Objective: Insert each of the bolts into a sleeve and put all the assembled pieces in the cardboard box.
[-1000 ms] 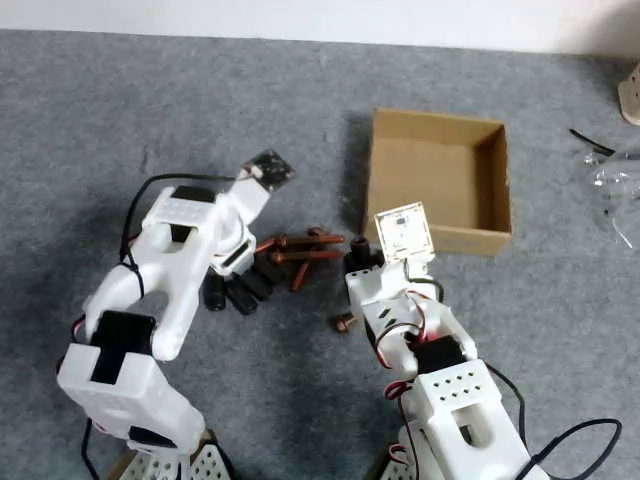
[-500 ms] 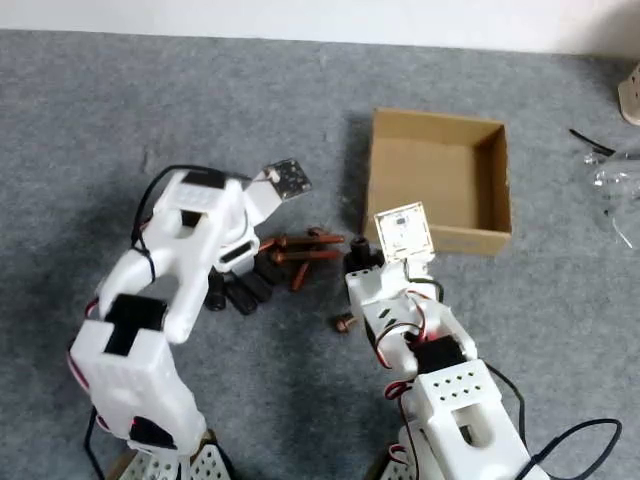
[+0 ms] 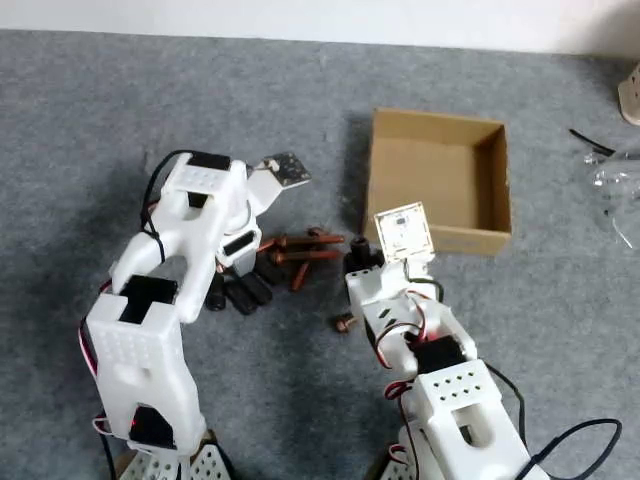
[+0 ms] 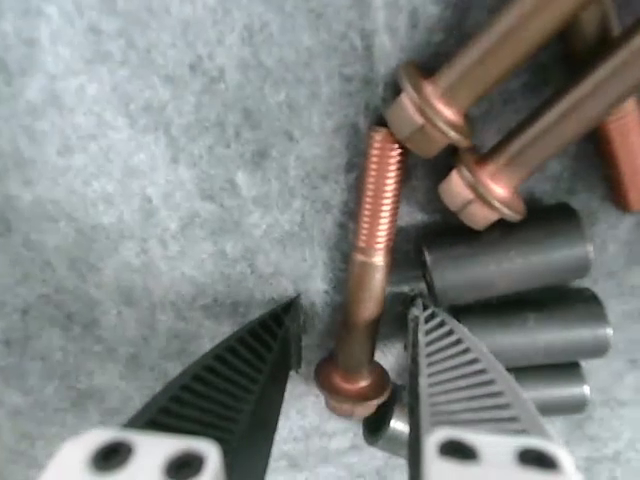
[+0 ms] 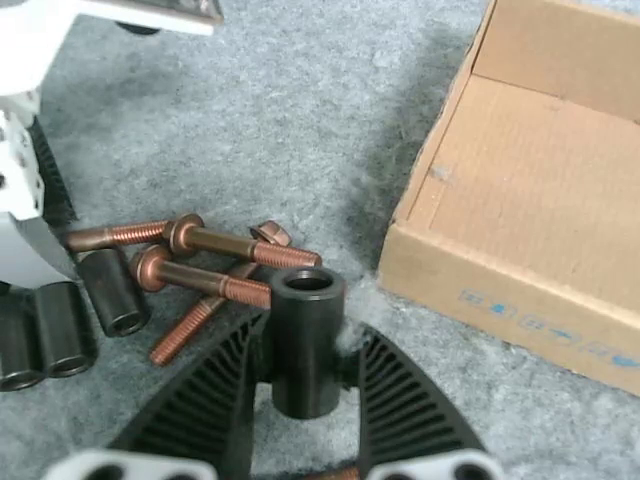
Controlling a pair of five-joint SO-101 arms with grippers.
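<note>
Jaws of the right gripper point(image 5: 310, 338) are clamped on a dark sleeve point(image 5: 306, 300), which stands upright between them with its open bore facing up, above the grey mat point(image 5: 300, 120). Nearest of the loose parts, a lone bolt point(image 3: 343, 322) lies on the mat just beside the right arm point(image 3: 400, 320).

A little farther out and across from it, the left gripper point(image 4: 353, 305) is down at the pile. Its jaws are apart, one on each side of a copper bolt point(image 4: 368, 250) near the flanged head. Whether either of the fingers point(image 4: 240, 390) touches the shank is hard to tell from this angle.

Just beside that bolt lie the loose sleeves point(image 4: 505, 255), dark tubes on their sides, packed against one another. Past them, more bolts point(image 4: 480, 50) lie crossed in a small heap, two of their heads close to the threaded tip of the straddled bolt. Seen from above, this heap sits between the two grippers.

Beyond the held sleeve stands the cardboard box point(image 3: 440, 240), open at the top, its near wall just past the right gripper. Farthest off, clear plastic pieces point(image 3: 610, 170) lie near the mat's right edge.
</note>
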